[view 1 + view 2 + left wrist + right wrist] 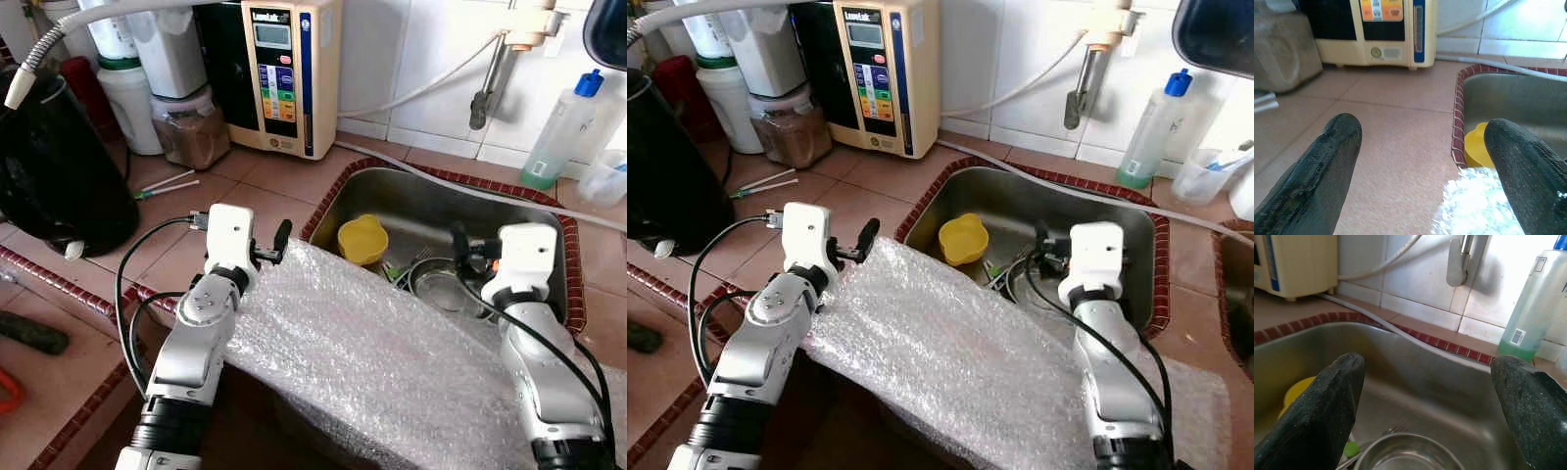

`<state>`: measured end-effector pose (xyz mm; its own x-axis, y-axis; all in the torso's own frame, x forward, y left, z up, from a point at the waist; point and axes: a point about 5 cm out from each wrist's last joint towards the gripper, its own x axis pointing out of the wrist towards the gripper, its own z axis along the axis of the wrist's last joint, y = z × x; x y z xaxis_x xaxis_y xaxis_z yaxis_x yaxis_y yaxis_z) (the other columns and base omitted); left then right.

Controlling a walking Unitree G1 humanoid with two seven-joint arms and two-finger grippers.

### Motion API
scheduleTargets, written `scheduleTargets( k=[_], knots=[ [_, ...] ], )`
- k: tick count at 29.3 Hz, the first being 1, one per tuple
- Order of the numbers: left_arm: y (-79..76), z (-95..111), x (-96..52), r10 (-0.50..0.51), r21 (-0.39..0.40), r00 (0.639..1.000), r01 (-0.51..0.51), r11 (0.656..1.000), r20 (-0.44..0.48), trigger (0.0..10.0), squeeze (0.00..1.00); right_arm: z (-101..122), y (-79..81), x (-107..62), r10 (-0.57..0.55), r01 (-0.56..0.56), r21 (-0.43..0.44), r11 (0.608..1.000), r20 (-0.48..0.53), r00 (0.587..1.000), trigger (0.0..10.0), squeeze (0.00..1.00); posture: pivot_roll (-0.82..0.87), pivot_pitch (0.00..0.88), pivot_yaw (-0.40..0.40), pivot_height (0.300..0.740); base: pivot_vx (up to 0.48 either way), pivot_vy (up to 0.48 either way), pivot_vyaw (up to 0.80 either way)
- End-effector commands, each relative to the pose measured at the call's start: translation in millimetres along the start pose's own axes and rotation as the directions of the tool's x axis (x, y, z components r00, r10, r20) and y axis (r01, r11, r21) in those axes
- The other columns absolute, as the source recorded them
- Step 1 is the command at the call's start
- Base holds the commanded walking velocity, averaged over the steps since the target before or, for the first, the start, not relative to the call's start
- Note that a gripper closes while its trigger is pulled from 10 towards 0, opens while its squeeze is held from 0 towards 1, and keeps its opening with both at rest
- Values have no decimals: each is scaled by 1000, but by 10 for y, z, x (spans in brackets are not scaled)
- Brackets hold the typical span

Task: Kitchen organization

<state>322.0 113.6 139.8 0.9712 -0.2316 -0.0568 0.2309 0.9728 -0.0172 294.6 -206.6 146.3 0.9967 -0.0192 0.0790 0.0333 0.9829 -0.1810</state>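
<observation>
Because a broad sheet of bubble wrap (pixel 372 352) lies draped over the counter's front edge and across the near rim of the sink (pixel 534 211), both arms reach over it, and it looks meant as padding or cover there, though its purpose cannot be told for sure. The likely work lies in the steel sink itself: a yellow cup (pixel 362 238) sits at its near-left corner, a round steel bowl (pixel 439 284) rests beside it toward the middle, and fork tines and a small green item show between them. The bowl looks empty.

The right gripper (pixel 1432 396) hovers over the basin just above the bowl, its fingers spread wide and empty. The left gripper (pixel 1420 156) hangs over the tiled counter at the sink's left edge, likewise wide apart with nothing between the fingers.

Farther back stand a cream water machine (pixel 284 73), a jar of brown grains (pixel 191 127), a black kettle (pixel 59 176), and a clear bottle with a blue cap (pixel 558 132) right of the tap (pixel 490 78).
</observation>
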Motion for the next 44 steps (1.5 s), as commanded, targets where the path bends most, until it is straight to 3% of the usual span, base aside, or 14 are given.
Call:
scheduleTargets(
  k=[1, 6, 11, 14, 20, 26, 32, 44],
  knots=[
    [21, 28, 8, -3, -35, 1000, 3, 999, -4, 10000, 0, 109, -7, -32, 27, -27, 6, 1000, 9, 1000, 10000, 0, 2, 0, 90, 740, 0, 0, -800],
    [4, 38, 17, -17, -38, 1000, 17, 999, -3, 10000, 0, 118, 37, -36, 43, -43, 7, 999, 3, 999, 10000, 0, 3, 0, 83, 740, 0, 0, -800],
    [-48, 67, 18, -40, -65, 999, 41, 997, 12, 10000, 0, 158, 227, 41, 42, -43, 40, 998, 18, 999, 10000, 0, 17, 0, 32, 740, 0, 0, -788],
    [-83, 118, 37, -38, -66, 999, 41, 997, 37, 10000, 0, 225, 352, 135, -15, 13, 93, 996, 26, 1000, 10000, 0, 23, 0, 6, 740, 0, 0, -788],
    [-89, 111, 26, -19, -81, 999, 22, 996, 37, 10000, 0, 357, 435, 241, 0, -4, 43, 999, 83, 997, 10000, 0, 21, 0, -3, 740, 0, 0, -784],
    [-66, 59, -80, -36, -10, 999, 36, 999, 32, 10000, 0, 370, 365, 274, 8, -9, 11, 1000, 95, 995, 10000, 0, 31, 0, -19, 740, 0, 0, -110],
    [-2, 21, -142, -13, -14, 1000, 14, 1000, 17, 10000, 0, 312, 333, 245, -15, 14, 11, 1000, 76, 997, 10000, 0, 36, 0, -16, 740, 0, 0, 0],
    [-14, 35, -108, -12, 13, 1000, 11, 1000, 16, 10000, 0, 316, 393, 261, -15, 13, 24, 1000, 79, 997, 10000, 0, 28, 0, -11, 740, 0, 0, 0]
  ],
)
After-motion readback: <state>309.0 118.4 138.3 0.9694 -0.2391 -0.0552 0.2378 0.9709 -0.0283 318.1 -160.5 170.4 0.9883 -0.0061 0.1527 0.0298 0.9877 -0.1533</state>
